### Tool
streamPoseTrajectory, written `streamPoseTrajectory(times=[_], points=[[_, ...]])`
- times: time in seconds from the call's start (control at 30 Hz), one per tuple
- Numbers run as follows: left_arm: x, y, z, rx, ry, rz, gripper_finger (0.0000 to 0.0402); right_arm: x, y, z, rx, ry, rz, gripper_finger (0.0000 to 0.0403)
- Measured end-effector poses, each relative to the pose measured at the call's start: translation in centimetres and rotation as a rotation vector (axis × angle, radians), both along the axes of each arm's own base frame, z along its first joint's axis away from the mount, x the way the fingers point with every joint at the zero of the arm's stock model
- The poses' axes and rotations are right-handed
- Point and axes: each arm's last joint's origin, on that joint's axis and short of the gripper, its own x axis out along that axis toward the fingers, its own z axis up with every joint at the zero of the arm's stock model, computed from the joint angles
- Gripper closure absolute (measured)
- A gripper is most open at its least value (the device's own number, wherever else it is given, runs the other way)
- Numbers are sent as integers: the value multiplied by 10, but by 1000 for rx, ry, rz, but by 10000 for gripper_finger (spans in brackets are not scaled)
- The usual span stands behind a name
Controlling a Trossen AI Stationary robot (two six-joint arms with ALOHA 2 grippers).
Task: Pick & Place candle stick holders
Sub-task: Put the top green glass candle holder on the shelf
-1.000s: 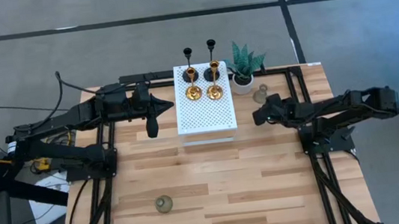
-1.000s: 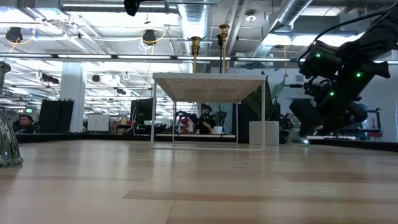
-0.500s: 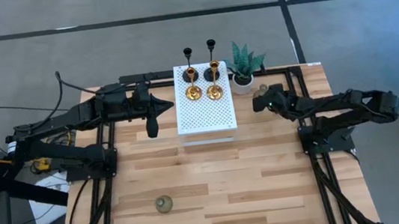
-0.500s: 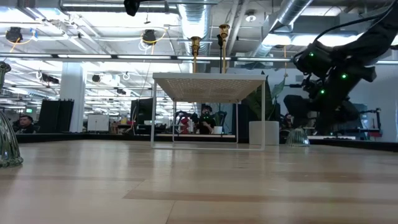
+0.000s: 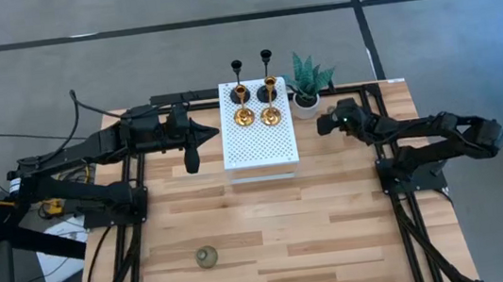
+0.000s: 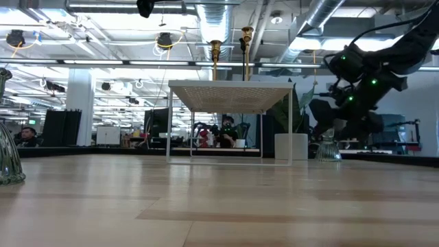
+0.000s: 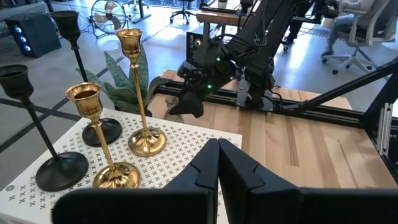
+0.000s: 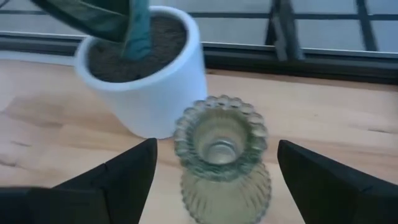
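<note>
Right wrist view showed the right gripper (image 8: pixel 214 171) spread wide, straddling a green glass holder (image 8: pixel 222 158) without gripping; left gripper (image 5: pixel 191 159) hung shut, empty.

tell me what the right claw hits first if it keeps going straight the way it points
Most likely the pale-green glass holder, centred between the open right claw's fingers. The white plant pot stands just beyond and to one side; depth is hard to judge.
</note>
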Motion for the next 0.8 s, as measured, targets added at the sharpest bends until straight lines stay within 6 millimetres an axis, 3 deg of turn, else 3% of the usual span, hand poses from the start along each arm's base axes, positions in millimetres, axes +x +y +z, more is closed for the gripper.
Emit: streamPoseTrajectory(times=[0.8], points=[[0,0,0,2,0,0,394,14,-17,-25,9,-13,64,108]])
